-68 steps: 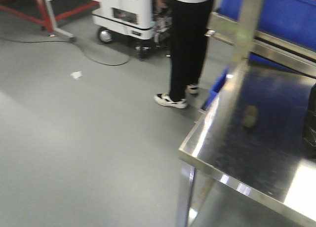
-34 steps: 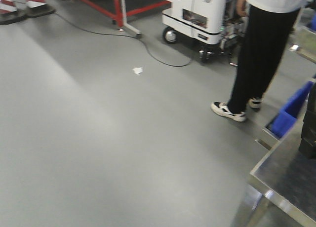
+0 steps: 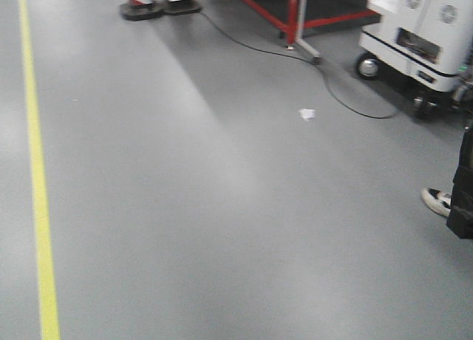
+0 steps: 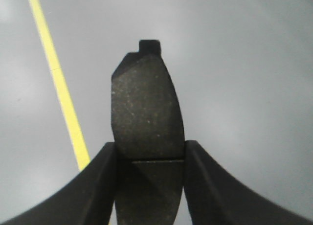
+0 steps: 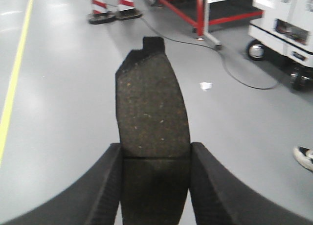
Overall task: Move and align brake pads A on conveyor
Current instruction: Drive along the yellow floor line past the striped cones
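One brake pad A (image 4: 146, 107) stands upright in the middle of the left wrist view, clamped by its long edges in the left end effector (image 4: 149, 146). Its black fingers (image 4: 98, 176) press on both sides, level with the thin groove across the pad. A small square tab juts from the pad's top edge. A second brake pad A (image 5: 152, 102) sits the same way in the centre of the right wrist view. It is gripped from both sides by the right end effector (image 5: 154, 146), with the tab uppermost and the speckled face towards the camera.

Both pads hang over a smooth grey floor (image 3: 222, 207). A yellow line (image 3: 37, 207) runs down the left of the front view. Two red-and-white striped cones (image 3: 151, 4) stand at the top, left of centre. A red metal frame (image 3: 295, 15) is to their right, and a white wheeled machine (image 3: 417, 29) fills the upper right corner. A black cable (image 3: 347, 103) curves across the floor from the cones to the machine. A white scrap (image 3: 307, 114) lies just beside it. At the right edge a black-and-white shoe (image 3: 437, 201) shows beside a dark shape that cannot be made out.
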